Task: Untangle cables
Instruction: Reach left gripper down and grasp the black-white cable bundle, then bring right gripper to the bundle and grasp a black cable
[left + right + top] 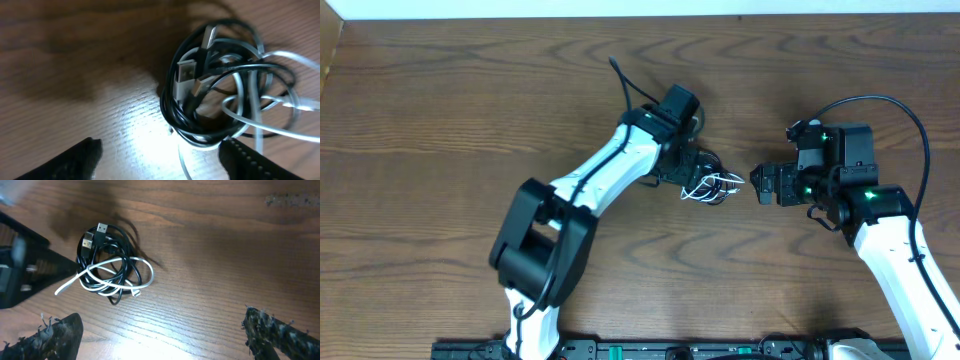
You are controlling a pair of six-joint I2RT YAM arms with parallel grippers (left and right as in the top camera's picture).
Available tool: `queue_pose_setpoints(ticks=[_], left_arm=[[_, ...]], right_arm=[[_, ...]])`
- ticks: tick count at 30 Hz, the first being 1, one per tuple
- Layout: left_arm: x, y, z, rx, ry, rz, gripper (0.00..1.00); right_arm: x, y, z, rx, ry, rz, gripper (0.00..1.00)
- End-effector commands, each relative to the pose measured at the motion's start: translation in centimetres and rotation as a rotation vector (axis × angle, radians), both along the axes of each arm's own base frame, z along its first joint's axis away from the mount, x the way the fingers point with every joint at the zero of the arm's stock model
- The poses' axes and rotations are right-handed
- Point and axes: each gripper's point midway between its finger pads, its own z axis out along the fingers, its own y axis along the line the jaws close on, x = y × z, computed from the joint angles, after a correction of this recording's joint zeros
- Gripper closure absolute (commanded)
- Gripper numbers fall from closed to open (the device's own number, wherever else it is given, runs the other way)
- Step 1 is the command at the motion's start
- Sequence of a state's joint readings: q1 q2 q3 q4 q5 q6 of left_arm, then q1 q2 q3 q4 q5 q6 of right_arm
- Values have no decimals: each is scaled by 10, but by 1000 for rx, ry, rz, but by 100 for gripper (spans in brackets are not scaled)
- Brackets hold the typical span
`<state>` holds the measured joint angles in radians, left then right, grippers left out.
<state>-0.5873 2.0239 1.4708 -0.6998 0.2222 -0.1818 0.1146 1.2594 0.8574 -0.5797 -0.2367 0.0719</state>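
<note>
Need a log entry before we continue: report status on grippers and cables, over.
Left gripper open, at the cables. Right gripper open, empty, close by. Cables one tangled wad, black and white, on table. Nothing blocking.

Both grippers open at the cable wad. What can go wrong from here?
1. The cables are one tight wad, white looped through black; a pinch may lift it all, not one strand.
2. The USB plug sits inside the loops; pulling could tighten the tangle.
3. The left gripper and right gripper face closely across the wad; they might collide.
</note>
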Motion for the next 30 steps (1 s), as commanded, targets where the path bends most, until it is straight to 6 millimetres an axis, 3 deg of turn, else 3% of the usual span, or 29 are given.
queue_pose_setpoints(ticks=[1, 4, 7, 9, 10, 16, 22, 25, 30], left_arm=[[-4, -8, -18, 6, 34, -15, 23], [-12, -14, -31, -2, 77, -23, 32], [-18, -17, -40, -2, 110, -31, 57], [-21, -16, -40, 5, 119, -31, 87], [-21, -16, -39, 4, 119, -31, 92], [-20, -5, -17, -12, 122, -6, 92], [-27, -10, 39, -175, 137, -4, 93], [-35, -20, 61, -258, 152, -28, 93], [-56, -40, 77, -378, 217, -109, 93]], right_arm=[[3, 3, 5, 14, -6, 2, 1], [2, 3, 5, 13, -2, 2, 1], [2, 3, 5, 13, -2, 2, 1], [1, 3, 4, 13, 0, 2, 1], [1, 3, 4, 13, 2, 2, 1], [0, 3, 4, 12, 6, 2, 1], [-2, 7, 4, 32, 15, 16, 1], [-6, 21, 7, 104, 25, 65, 1], [-7, 28, 6, 141, 36, 89, 1]])
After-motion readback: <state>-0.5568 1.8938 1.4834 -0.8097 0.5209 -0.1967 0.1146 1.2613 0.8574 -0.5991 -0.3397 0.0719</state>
